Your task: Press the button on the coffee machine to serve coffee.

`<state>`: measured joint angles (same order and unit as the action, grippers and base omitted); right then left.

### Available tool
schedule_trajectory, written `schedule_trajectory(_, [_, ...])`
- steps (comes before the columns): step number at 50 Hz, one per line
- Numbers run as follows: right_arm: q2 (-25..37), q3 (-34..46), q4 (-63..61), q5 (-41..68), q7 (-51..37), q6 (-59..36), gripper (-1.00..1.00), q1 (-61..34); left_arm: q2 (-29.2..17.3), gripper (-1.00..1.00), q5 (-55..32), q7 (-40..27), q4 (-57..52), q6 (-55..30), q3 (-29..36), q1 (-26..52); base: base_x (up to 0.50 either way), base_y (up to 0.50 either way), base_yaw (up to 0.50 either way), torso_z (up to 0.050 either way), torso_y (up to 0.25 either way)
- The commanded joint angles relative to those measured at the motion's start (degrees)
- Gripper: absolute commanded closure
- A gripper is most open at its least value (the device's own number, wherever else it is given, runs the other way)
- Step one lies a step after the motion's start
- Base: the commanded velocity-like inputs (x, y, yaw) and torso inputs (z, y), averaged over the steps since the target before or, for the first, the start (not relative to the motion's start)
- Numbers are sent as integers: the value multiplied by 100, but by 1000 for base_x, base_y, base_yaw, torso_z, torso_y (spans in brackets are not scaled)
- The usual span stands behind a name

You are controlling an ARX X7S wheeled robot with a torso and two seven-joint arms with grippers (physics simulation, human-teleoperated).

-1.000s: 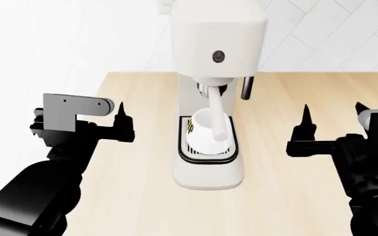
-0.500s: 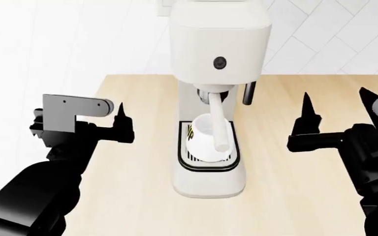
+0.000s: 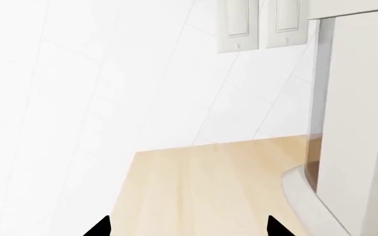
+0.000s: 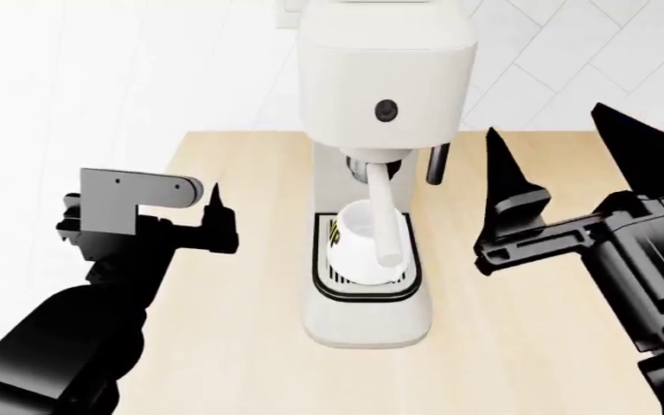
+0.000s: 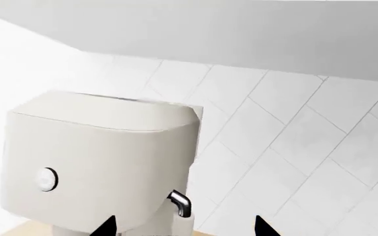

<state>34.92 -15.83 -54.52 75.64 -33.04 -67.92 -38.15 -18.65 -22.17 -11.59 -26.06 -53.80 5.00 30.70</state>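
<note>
Cream-white plastic fills the right edge of the left wrist view, where the coffee machine [image 3: 360, 123] shows only its side wall and rounded base on the pale wooden worktop [image 3: 202, 187]; the left tool [image 3: 185, 228] shows two black tips spread wide at the bottom of the frame, holding nothing. From the head camera, the button [image 4: 386, 109] is a small round dark grey dot with a pale ring mark, centred on the boxy head in the upper middle of the frame, above the spout and a white cup [image 4: 361, 242] on the drip grille. The right tool [image 4: 569, 151] stands at right of the machine, its pointed fingers apart and empty. The likely slip is that open fingers straddle so small a button, or one tip strikes the dark steam-wand knob [image 4: 437, 164] just below and right of it. In the right wrist view the button [image 5: 47, 179] sits at lower left, pale here, the tool [image 5: 182, 227] tips open at the bottom.
</note>
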Motion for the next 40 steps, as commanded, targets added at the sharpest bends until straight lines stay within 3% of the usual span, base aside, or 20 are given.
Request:
schedule_trajectory(1, [209, 662, 836, 2367, -1350, 194, -100, -972, -52, -100, -54, 4, -31, -21, -54, -1, 0, 0, 0, 0, 0])
schedule_trajectory(13, [438, 1699, 1343, 3805, -2270, 416, -100, -2189, -21, -100, -27, -14, 65, 94, 14, -35, 0, 0, 0, 0, 0])
schedule_trajectory(40, [-51, 2336, 1557, 4258, -3016, 1090, -100, -2314, -84, -100, -61, -14, 134, 181, 16, -92, 0, 0, 0, 0, 0])
